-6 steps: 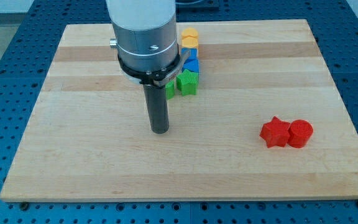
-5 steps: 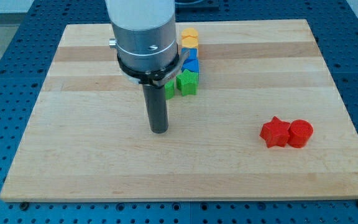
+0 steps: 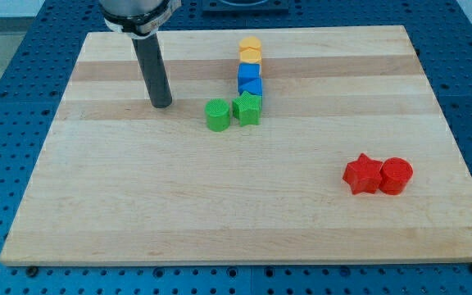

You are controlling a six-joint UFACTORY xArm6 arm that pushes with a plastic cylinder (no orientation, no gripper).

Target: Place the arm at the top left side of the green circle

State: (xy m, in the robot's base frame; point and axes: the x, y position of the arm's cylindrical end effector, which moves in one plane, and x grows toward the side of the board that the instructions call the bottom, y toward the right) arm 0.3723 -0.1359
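My tip (image 3: 162, 104) sits up-left of the green circle (image 3: 217, 115) (no claw fitted, nothing held); overshooting right would knock it into the green star (image 3: 248, 108).

The arm's lower part shows at the view's top as a straight dark rod (image 3: 153, 72) — round in section, charcoal to black, smooth, with a faint lighter sheen running down its length. Its width is even from top to bottom. My tip (image 3: 162, 105) is the rod's blunt, flat-cut end, the same dark colour as the rest. Above the rod, at the very edge of the view, sits a wider round collar (image 3: 137, 14) — pale grey or silver, with a black band along its lower rim and a small light patch on its right side. Most of that collar is cut off by the frame, so its upper shape cannot be told.
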